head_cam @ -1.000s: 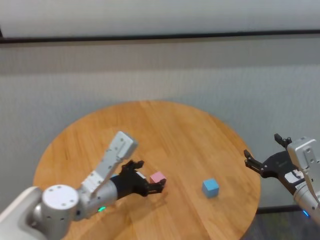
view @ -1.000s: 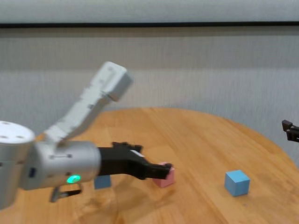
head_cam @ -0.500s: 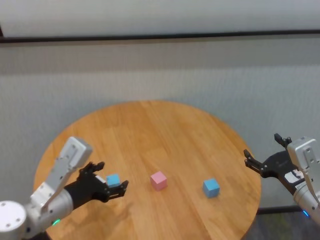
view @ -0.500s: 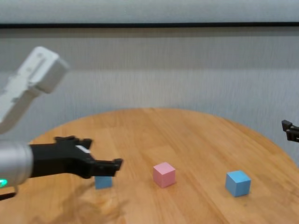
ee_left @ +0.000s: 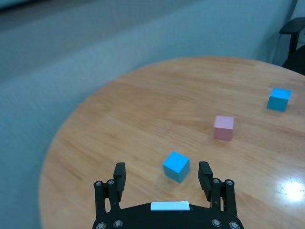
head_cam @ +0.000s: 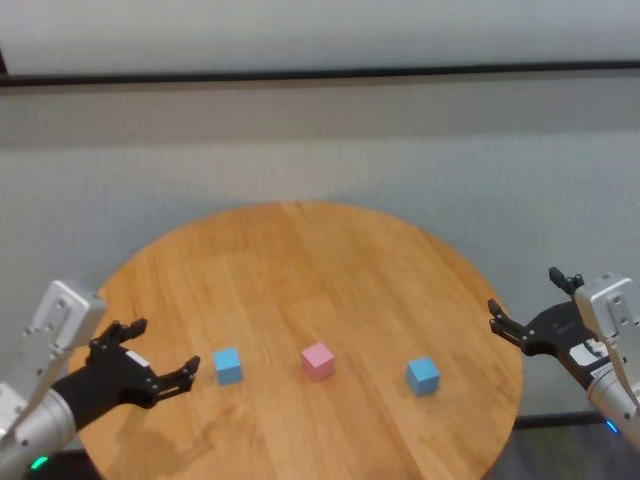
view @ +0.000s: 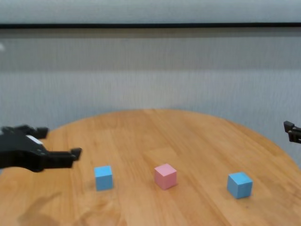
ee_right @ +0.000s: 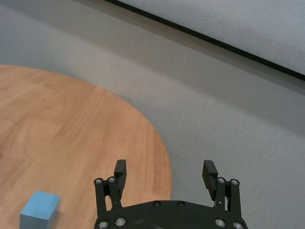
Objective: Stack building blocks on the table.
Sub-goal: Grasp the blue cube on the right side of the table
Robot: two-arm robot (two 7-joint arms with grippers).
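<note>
Three building blocks stand apart in a row on the table [head_cam: 300, 250]: a light blue one [head_cam: 227, 365] on the left, a pale pink one [head_cam: 317, 360] in the middle, and another light blue one [head_cam: 422, 375] on the right. My left gripper [head_cam: 160, 350] hovers open and empty just left of the left blue block [ee_left: 176, 166], near the table's left edge. Past the table's right edge, my right gripper [head_cam: 522, 292] hangs open and empty. The right blue block [ee_right: 40, 210] shows in the right wrist view, some way from that gripper.
The table is round, with its edge close by both grippers. A grey wall runs behind it. A dark chair [ee_left: 294, 40] stands beyond the table's far side in the left wrist view.
My left arm has drawn back to the left, from the pink block past the left blue block, open and empty. The pink block stays on the table. The right arm has not moved.
</note>
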